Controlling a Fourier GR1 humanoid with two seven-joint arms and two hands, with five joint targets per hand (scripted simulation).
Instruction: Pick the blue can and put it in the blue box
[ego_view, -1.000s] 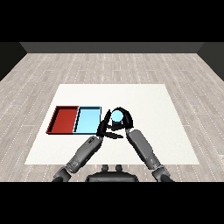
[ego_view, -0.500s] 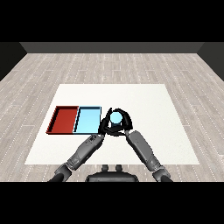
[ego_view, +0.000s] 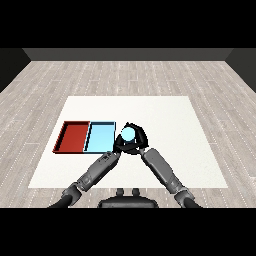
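You are looking at the white surface (ego_view: 165, 120) filling mid-frame, with the red tray (ego_view: 72, 136) and the blue tray (ego_view: 100, 137) lying side by side left of centre. Just right of the blue tray, your right hand (ego_view: 138, 140) is curling its fingers round the blue can (ego_view: 129, 134). Your left hand (ego_view: 119, 147) has its fingers round the can's left side.

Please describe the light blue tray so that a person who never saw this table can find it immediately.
On the white table, two shallow rectangular trays lie side by side at its left part. The light blue tray is the right one, nearer the hands; its neighbour, the red tray, differs only in colour.
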